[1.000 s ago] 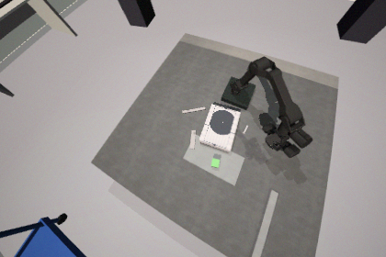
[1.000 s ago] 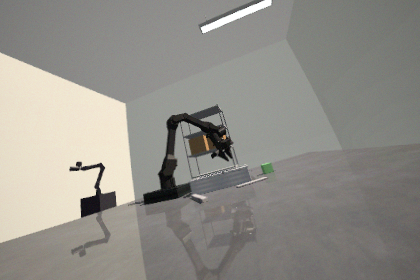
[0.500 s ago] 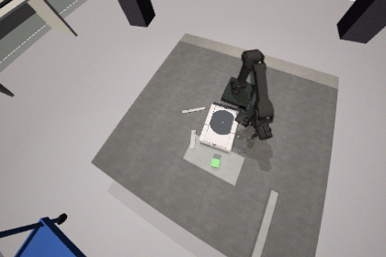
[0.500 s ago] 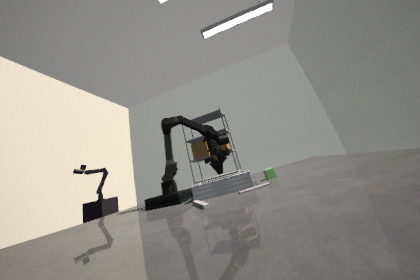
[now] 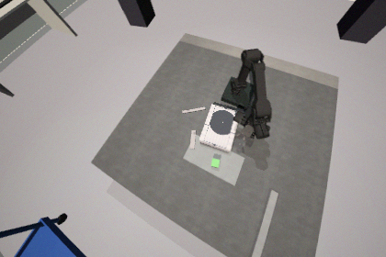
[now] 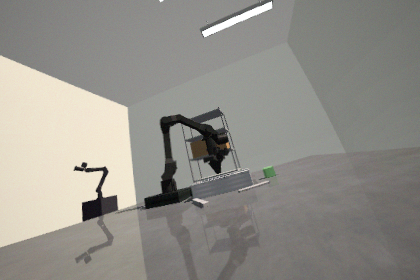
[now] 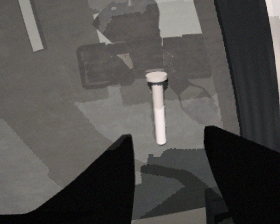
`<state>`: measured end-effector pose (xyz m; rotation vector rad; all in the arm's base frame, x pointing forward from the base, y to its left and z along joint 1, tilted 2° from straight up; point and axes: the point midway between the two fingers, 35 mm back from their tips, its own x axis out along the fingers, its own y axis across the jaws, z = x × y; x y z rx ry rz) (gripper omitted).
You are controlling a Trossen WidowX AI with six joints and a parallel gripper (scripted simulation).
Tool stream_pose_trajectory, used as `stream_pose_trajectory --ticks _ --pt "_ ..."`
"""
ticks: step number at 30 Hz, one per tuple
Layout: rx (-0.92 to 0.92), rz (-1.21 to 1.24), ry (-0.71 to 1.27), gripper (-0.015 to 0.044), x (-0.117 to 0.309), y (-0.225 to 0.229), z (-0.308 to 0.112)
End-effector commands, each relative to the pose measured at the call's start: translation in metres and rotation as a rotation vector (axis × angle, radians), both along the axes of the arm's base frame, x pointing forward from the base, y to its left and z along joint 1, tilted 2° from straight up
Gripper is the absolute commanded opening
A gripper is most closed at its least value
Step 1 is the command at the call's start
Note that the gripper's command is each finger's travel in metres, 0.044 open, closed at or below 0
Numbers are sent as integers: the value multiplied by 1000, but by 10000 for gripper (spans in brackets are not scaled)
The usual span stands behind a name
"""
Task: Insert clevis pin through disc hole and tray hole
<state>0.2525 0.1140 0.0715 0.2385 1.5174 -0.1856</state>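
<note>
Lining up over the pin.
The pincer (image 5: 248, 130) (image 6: 218, 171) (image 7: 168, 140) hangs open and empty, the pin (image 7: 159, 112) ahead of its tips, the tray (image 5: 216, 143) (image 6: 222, 186) beside it; next, I judge, it must centre, lower and grip.

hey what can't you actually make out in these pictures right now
- Tray's pin hole: in the top view the disc lies over the middle of the tray.
- Pin in the exterior view: too small or hidden.
- Disc in the exterior view: too low an angle.
- Tray in the wrist view: mostly cut off by the right edge.
- Fingertips in the top view: too small and dark.
</note>
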Motion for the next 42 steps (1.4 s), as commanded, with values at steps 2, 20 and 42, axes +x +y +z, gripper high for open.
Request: stream_pose_trajectory --ticks 2,20,42 --pt "1 6 9 160 0 1 -8" --pt "1 6 9 160 -1 1 -38" --pt "1 6 9 160 -2 2 -72"
